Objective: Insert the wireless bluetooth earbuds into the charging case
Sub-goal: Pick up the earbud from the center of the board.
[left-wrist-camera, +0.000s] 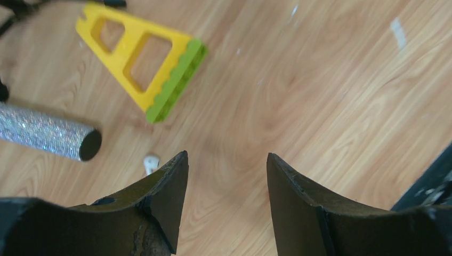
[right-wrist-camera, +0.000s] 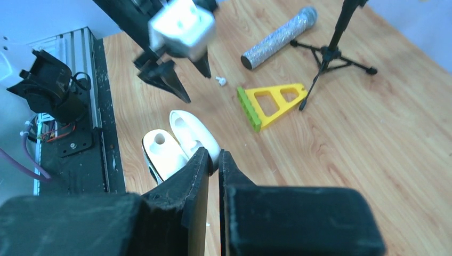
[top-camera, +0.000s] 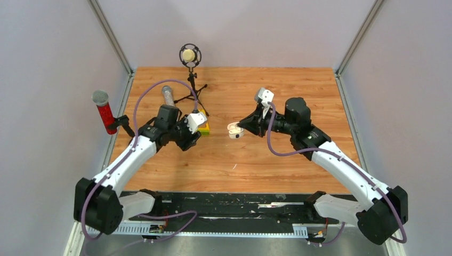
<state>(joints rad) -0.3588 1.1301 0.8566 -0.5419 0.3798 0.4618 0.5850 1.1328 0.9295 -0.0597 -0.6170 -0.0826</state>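
charging case [right-wrist-camera: 187,130]: glossy white plastic | table [left-wrist-camera: 320,80]: smooth wood grain | microphone handle [left-wrist-camera: 42,130]: rough silver glitter | yellow triangle [left-wrist-camera: 136,90]: matt plastic

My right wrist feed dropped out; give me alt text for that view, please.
The right gripper pinches the rim of the open, glossy white charging case. Beyond it the open left gripper hovers beside a tiny white earbud on the wood table, near a yellow triangular plastic piece and glittery silver microphone.

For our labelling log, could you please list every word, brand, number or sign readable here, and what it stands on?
None: no legible text shows in any view.
Bearing no readable marking: the charging case, the yellow tool, the silver microphone and the red microphone.
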